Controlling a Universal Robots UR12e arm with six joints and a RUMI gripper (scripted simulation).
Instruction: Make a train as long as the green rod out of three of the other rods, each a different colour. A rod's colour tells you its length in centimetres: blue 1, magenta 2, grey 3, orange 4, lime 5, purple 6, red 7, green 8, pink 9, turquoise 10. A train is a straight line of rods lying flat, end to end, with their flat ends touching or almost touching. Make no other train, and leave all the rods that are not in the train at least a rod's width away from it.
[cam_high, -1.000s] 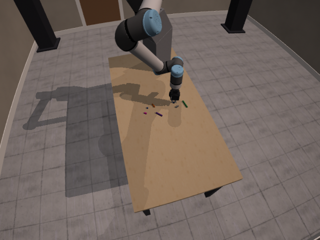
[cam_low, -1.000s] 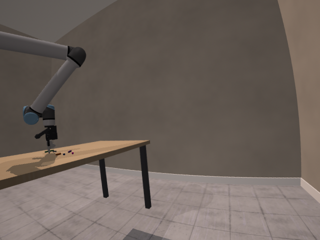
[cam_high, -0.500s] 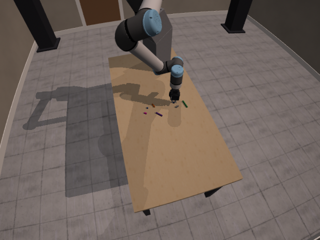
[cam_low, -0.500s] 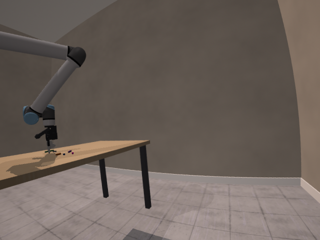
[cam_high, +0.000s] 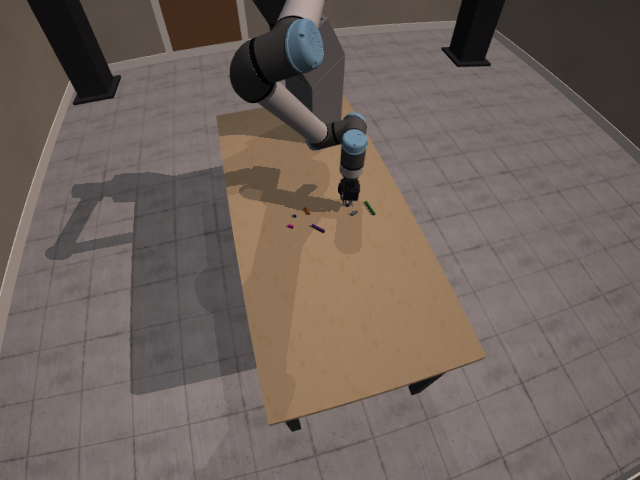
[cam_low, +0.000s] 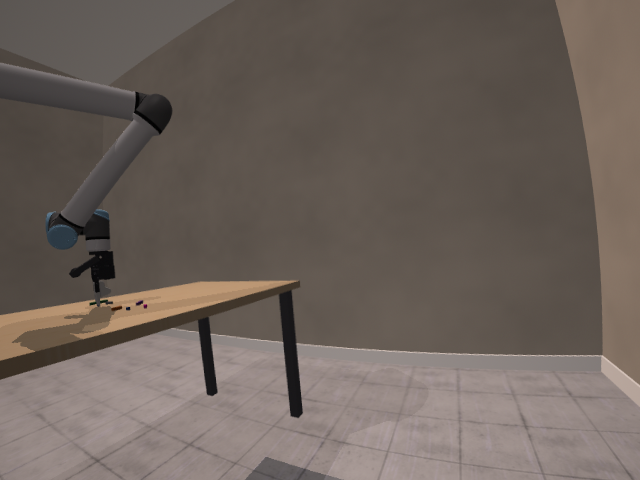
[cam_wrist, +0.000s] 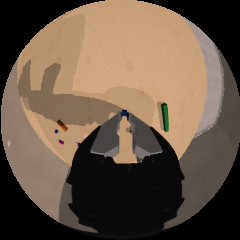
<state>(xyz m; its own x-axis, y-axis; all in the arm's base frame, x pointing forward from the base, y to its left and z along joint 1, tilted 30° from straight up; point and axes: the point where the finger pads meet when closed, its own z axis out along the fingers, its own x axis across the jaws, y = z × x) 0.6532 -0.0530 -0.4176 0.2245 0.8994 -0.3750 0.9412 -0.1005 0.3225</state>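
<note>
My gripper (cam_high: 347, 202) stands upright, low over the table, and is shut on a small blue rod (cam_wrist: 124, 114) seen between the fingertips in the wrist view. The grey rod (cam_high: 353, 212) lies flat just in front of the gripper; my fingers hide it in the wrist view. The green rod (cam_high: 369, 207) lies to the right and also shows in the wrist view (cam_wrist: 165, 116). To the left lie the orange rod (cam_high: 306, 210), a second blue rod (cam_high: 294, 215), the magenta rod (cam_high: 290, 225) and the purple rod (cam_high: 317, 228), all apart from each other.
The wooden table (cam_high: 330, 268) stretches far toward the near end. The arm's base stands at its far end. The table's right edge runs a little beyond the green rod.
</note>
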